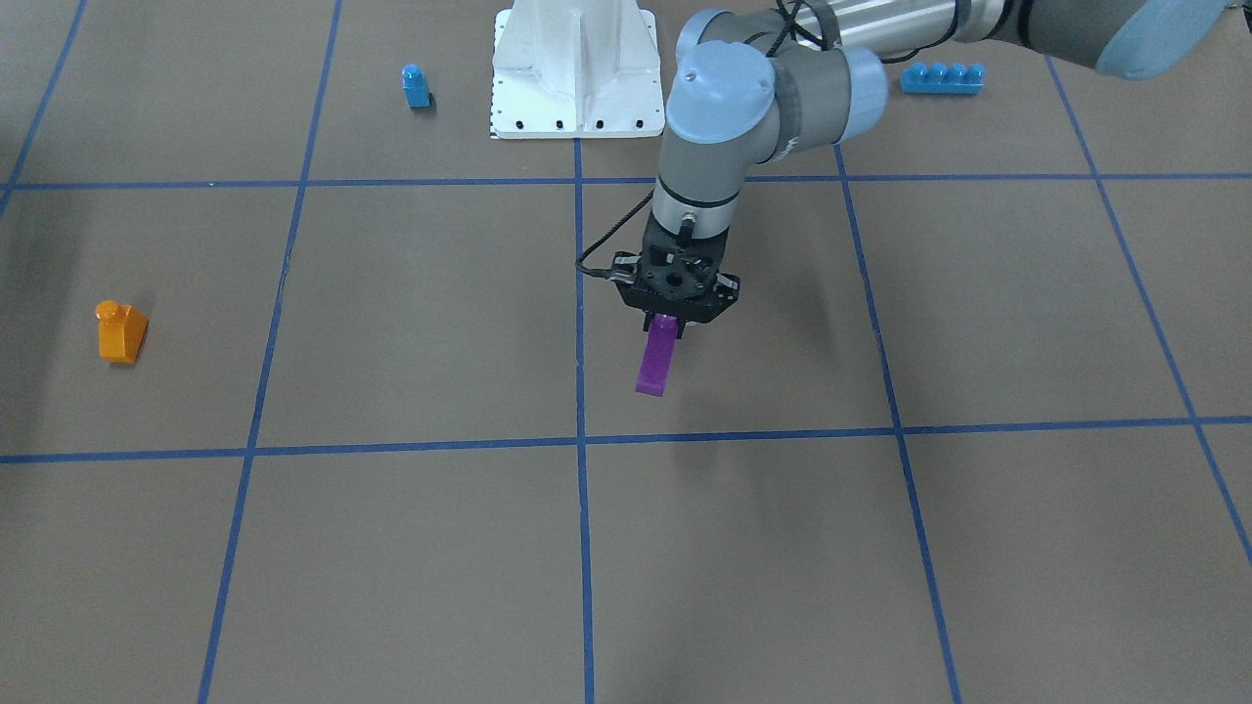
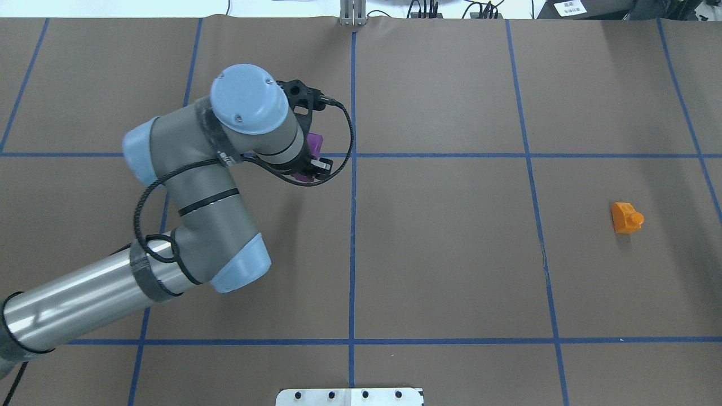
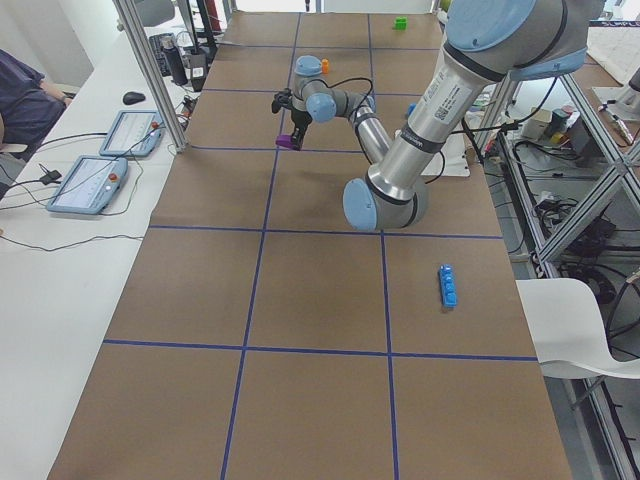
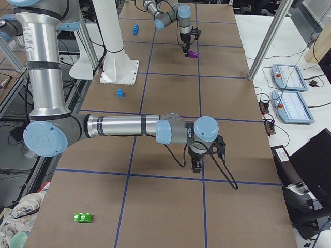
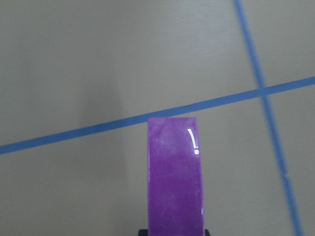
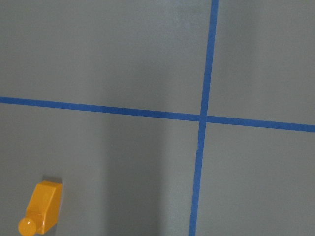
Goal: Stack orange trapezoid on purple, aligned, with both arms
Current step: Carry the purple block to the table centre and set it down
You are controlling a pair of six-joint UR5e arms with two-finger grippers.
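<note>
Purple brick (image 5: 174, 177) clenched in your left fingers (image 1: 684, 327); right fingers (image 4: 195, 166): empty; orange trapezoid (image 2: 625, 217), three o'clock overhead, looks light, glossy, so pinch flat sides.

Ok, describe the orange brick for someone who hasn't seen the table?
From the white pedestal base, look to the robot's right side of the table, away from the left gripper holding the purple brick. The orange trapezoid sits alone inside a blue-taped square. It is the only orange piece, sloped on one side with a single stud, unlike the small blue brick by the pedestal.
</note>
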